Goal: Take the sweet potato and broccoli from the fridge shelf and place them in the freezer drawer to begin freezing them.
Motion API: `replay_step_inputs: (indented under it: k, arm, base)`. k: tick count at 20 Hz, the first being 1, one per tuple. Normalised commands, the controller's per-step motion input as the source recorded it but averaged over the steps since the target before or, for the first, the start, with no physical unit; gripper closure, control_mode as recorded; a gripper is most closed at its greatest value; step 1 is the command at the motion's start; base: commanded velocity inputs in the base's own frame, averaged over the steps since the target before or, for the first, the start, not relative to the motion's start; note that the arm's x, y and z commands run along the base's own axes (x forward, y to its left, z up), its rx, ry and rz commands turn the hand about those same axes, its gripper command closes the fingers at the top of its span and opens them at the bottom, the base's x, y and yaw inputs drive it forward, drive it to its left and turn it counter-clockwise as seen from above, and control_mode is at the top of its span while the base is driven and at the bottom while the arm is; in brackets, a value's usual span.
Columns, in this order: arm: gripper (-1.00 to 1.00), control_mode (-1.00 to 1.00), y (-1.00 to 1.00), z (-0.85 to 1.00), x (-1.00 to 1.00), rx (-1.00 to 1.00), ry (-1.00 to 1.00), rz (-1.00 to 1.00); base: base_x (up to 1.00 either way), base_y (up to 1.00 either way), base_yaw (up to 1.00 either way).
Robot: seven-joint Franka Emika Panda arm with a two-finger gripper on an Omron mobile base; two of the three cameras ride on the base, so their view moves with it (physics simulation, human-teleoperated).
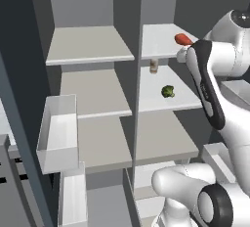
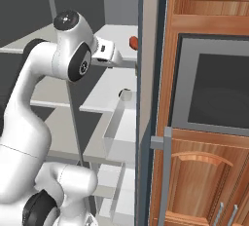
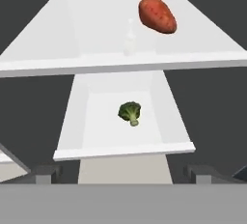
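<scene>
while the gripper (image 3: 123, 172) hangs wide open and empty before the fridge, both vegetables sit on their shelves.
one fridge, one arm, one sweet potato (image 3: 157, 15), one broccoli (image 3: 130, 112), one small bottle (image 1: 154, 66). sweet potato lies ahead and up-right of the jaws on the upper shelf (image 3: 72, 63), long axis slanting across the hand view. broccoli sits on the shelf below, centred ahead. judged, sweet potato is the likelier first grasp.

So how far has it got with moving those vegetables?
Nothing looks moved yet. The sweet potato lies on the upper fridge shelf, the broccoli on the shelf below. The pincer is open and empty, facing both. Both pickups and the freezer drop-offs remain.
</scene>
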Motion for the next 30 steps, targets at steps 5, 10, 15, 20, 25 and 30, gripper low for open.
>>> replay_step_inputs:
  k: [5, 10, 15, 20, 25, 30]
  arm:
    - [-1.00, -1.00, -0.29, 0.00, 0.49, -0.04, 0.00, 0.00]
    - [-1.00, -1.00, -0.26, 0.04, 0.36, -0.05, 0.00, 0.00]
    - [-1.00, -1.00, -0.15, 0.00, 0.51, -0.06, 0.00, -0.01]
    - [-1.00, -1.00, -0.18, 0.00, 0.51, -0.05, 0.00, -0.02]
    - [-1.00, -1.00, -0.17, 0.00, 0.52, -0.06, 0.00, -0.02]
    - [-1.00, -1.00, -0.07, 0.00, 0.65, -0.04, 0.01, 0.00]
  base:
    - [0.00, 0.00, 0.00]
    - [0.00, 0.00, 0.00]
    - [0.00, 0.00, 0.00]
    - [0.00, 0.00, 0.00]
    - [0.00, 0.00, 0.00]
    - [0.00, 0.00, 0.00]
